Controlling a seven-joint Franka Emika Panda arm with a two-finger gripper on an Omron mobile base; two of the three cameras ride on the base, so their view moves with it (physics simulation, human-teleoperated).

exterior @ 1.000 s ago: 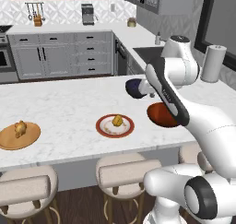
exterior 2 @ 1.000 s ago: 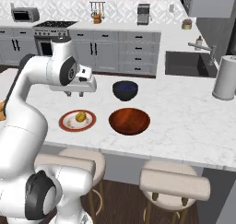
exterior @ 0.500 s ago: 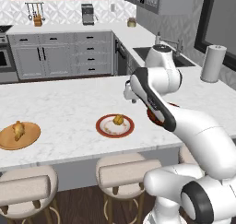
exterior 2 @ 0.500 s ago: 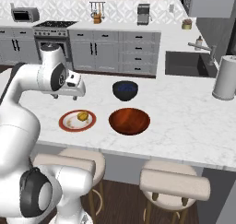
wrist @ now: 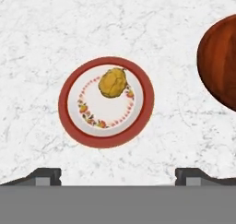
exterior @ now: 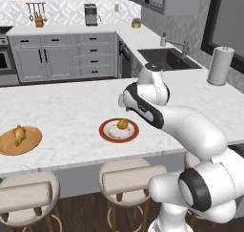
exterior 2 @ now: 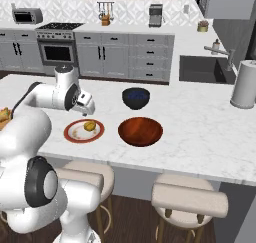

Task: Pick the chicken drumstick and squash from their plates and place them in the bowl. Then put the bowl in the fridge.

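Gripper (wrist: 118, 174) hangs above counter, fingers spread wide, nothing between them. Squash (wrist: 113, 82) sits on white red-rimmed plate (wrist: 73, 121), toward rim side nearest bowl (wrist: 220, 61); lies ahead of fingertips, roughly centred between them. Lump near round, no clear long axis. Drumstick (exterior: 18, 135) on wooden plate (exterior: 29, 147), well apart. Likely next: descend onto squash.
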